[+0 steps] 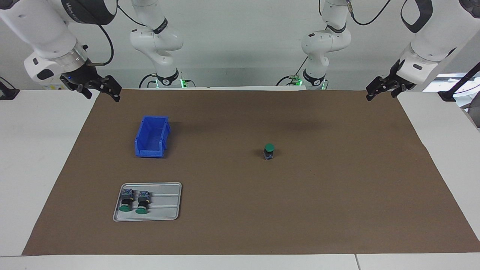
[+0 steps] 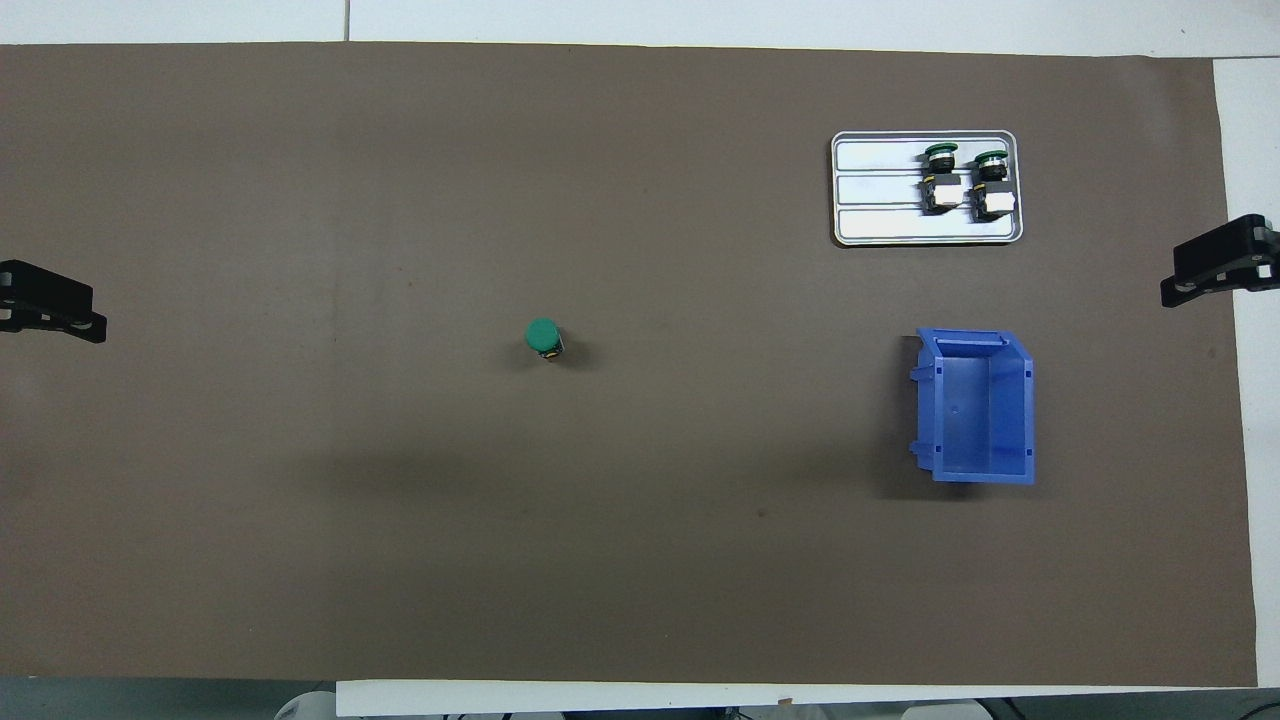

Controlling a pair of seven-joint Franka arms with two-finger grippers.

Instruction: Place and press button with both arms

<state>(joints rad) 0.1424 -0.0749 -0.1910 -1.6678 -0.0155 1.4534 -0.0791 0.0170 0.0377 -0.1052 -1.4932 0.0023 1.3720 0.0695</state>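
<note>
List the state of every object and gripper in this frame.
Button: upright on the brown mat, untouched.
Two tray buttons: lying on their sides in the grey tray.
Blue bin: empty, upright.
Left gripper: open, empty, waiting.
Right gripper: open, empty, waiting.

button [image 1: 269, 151] upright, green cap up, black body, alone mid brown mat on the surface, toward left arm's end; nothing touching it

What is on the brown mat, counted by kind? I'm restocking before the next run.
Green-capped buttons: 3, one standing alone, two lying in the tray
Grey tray: 1
Blue bin: 1
Total: 5
</note>
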